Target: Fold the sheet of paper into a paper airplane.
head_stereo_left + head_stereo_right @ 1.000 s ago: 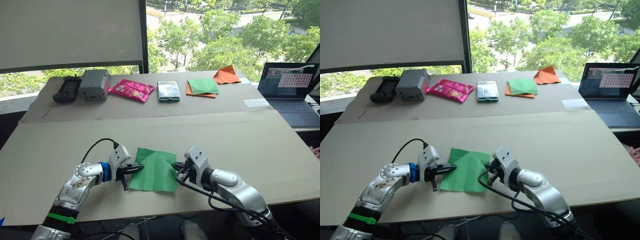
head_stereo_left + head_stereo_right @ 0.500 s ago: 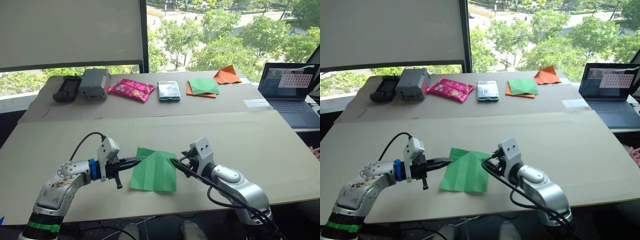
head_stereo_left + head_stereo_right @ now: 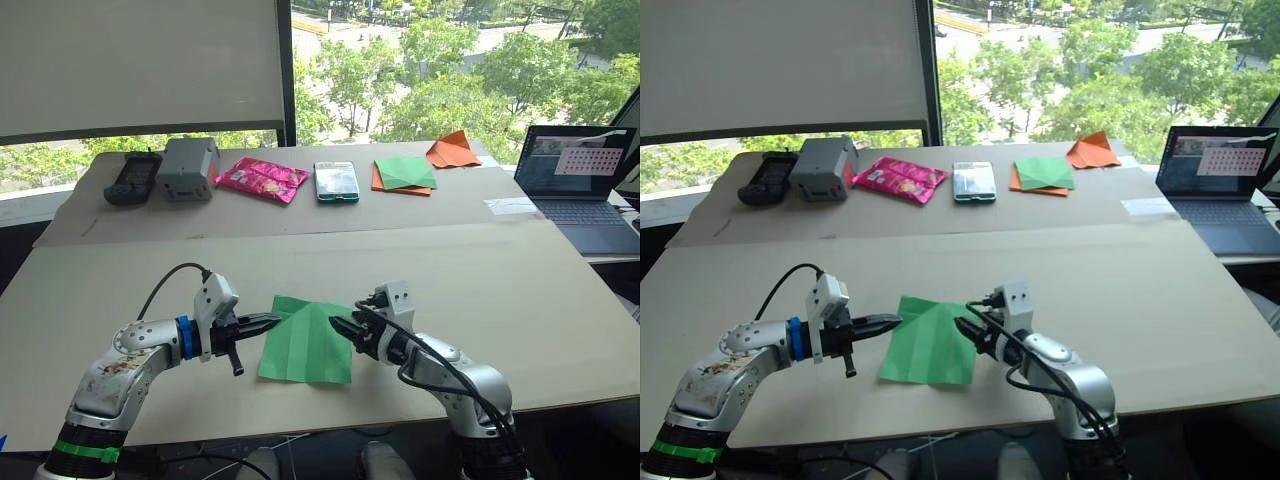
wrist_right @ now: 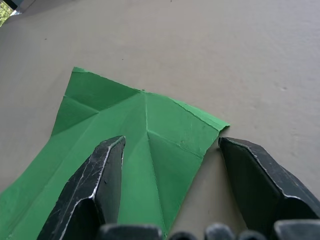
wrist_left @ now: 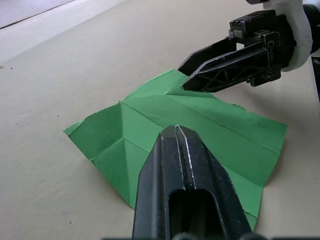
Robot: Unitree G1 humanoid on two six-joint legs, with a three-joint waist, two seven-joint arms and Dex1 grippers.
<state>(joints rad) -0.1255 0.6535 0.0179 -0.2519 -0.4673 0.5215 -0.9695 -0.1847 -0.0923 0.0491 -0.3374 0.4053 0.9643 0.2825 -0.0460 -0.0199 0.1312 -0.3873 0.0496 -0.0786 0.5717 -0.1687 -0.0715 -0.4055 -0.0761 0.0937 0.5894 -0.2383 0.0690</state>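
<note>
Green sheet of paper [image 3: 305, 340] lies flat on the near part of the bench [image 3: 520, 300], between the two grippers. Creased, with its far corners opened out; near edge square.

Left gripper [image 3: 270, 322]: jaws closed together, nothing between them, tips at the sheet's left edge. In the left wrist view the fingers [image 5: 187, 185] cover the sheet's near middle, so contact there can't be confirmed.

Right gripper [image 3: 336, 325]: jaws spread wide in the right wrist view, one finger [image 4: 97, 190] over the paper, the other off its edge over bare bench. No grip on the sheet.

Bench is plain tan board, two slabs with a seam. Along the far slab: black handset [image 3: 133, 178], grey box [image 3: 187, 168], pink packet [image 3: 263, 180], phone-like device [image 3: 337, 181], green sheet on orange paper [image 3: 404, 175], folded orange paper [image 3: 452, 151]. Laptop [image 3: 575, 185] at far right, cut off by the frame. Behind: window with trees, blind drawn on the left.
</note>
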